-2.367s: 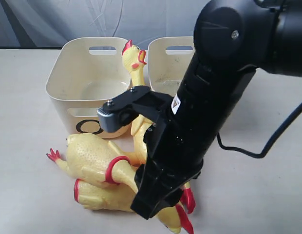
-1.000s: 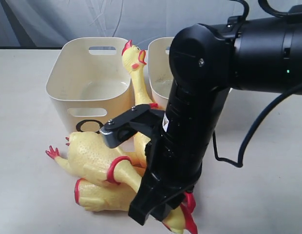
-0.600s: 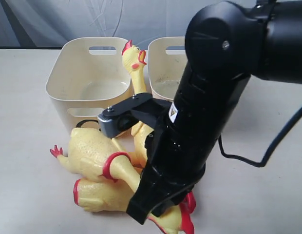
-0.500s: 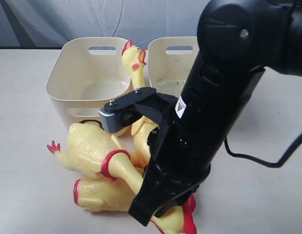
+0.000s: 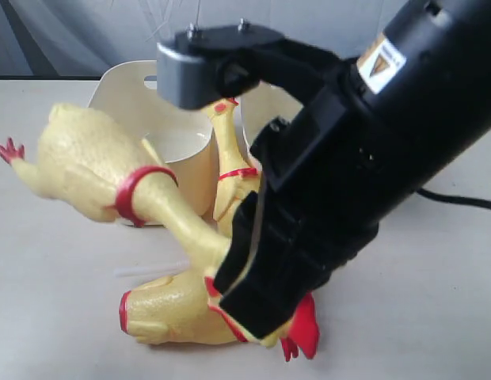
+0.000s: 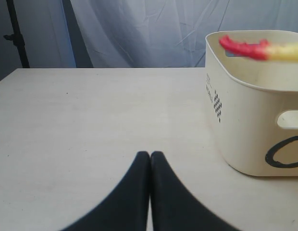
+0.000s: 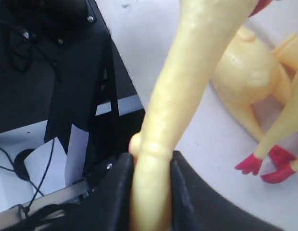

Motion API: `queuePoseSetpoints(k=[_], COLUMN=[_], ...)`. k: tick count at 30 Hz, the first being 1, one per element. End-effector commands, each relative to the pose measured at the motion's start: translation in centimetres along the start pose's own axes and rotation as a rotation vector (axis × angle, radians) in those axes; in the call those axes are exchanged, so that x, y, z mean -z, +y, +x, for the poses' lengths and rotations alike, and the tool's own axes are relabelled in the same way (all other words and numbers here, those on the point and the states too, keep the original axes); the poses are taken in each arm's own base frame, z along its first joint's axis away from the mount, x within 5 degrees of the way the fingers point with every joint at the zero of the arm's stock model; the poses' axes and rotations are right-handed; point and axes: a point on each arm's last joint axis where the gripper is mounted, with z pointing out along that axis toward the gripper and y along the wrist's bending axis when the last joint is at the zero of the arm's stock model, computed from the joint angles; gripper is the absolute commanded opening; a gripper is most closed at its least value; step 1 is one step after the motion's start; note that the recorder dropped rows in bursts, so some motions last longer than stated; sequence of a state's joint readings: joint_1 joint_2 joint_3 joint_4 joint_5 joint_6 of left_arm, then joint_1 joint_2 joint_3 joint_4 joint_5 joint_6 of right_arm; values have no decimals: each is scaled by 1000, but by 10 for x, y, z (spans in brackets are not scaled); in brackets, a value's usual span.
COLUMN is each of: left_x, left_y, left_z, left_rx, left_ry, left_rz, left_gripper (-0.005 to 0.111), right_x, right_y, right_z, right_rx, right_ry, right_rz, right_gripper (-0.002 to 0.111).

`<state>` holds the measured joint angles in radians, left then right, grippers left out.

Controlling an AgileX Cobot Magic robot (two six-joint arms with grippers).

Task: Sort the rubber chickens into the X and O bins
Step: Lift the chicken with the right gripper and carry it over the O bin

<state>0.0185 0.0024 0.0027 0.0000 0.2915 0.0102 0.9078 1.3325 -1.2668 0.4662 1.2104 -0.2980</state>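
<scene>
The right gripper [image 7: 150, 180] is pinching the slim neck of a bumpy yellow rubber chicken [image 5: 81, 162], seemingly light and floppy; the left gripper [image 6: 150, 158] is idling closed, empty.

Raised rubber chicken [image 5: 87, 162]: yellow bumpy skin, red collar band, red feet. Lying chicken body [image 5: 170, 313]: the same yellow, with a red rim. O bin [image 6: 245, 120]: cream-white, black O, small black checkered mark. Robot arm [image 5: 372, 158]: black, yellow warning label. Table [image 6: 91, 110]: pale beige. Curtain [image 6: 139, 29]: grey-blue.
</scene>
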Motion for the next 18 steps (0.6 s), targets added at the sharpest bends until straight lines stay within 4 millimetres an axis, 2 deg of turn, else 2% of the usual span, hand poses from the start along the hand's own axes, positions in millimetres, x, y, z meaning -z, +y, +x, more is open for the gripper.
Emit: queuePoseSetpoints(k=[1, 9, 18], left_x=[0, 0, 0], left_y=[0, 0, 0], left_z=[-2, -2, -2], left_rx=[1, 1, 1], left_ry=[-13, -13, -13], left_rz=[-1, -1, -1], left_gripper=[0, 0, 0], right_x=[19, 24, -8], right_y=[0, -23, -61], right_z=[-18, -49, -106], right_rx=[-10, -71, -156], right_ry=[-107, -124, -77], right_rz=[75, 301, 453], right_gripper=[20, 20, 20])
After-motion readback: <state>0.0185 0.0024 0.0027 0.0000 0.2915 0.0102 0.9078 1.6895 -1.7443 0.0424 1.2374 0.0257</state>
